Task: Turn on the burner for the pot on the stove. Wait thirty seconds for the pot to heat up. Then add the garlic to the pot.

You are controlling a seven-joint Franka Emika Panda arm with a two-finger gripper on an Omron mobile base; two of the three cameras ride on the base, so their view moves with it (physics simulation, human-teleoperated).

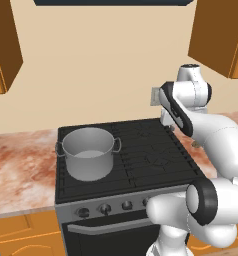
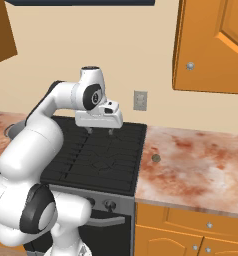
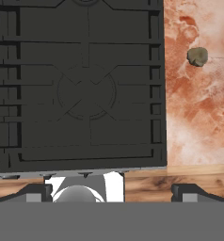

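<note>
The grey metal pot (image 1: pixel 88 152) stands on the front left burner of the stove (image 1: pixel 141 150), and nothing shows inside it. A row of dark knobs (image 1: pixel 105 208) runs along the stove's grey front panel. My gripper (image 2: pixel 100 131) hangs open over the right half of the cooktop with nothing between its fingers. In the hand view its tips (image 3: pixel 111 193) frame a bare right burner (image 3: pixel 85 92) below. The garlic (image 2: pixel 156 158), a small grey-tan bulb, lies on the marbled counter just right of the stove, also seen as the garlic (image 3: pixel 197 56) off to the gripper's side.
Reddish marbled counter (image 2: pixel 201 160) runs to the right of the stove, and more counter (image 1: pixel 21 160) lies to its left. A grey outlet plate (image 2: pixel 140 100) is on the back wall. Orange wall cabinets (image 2: pixel 211 45) hang above, and the oven handle (image 1: pixel 106 225) runs below the knobs.
</note>
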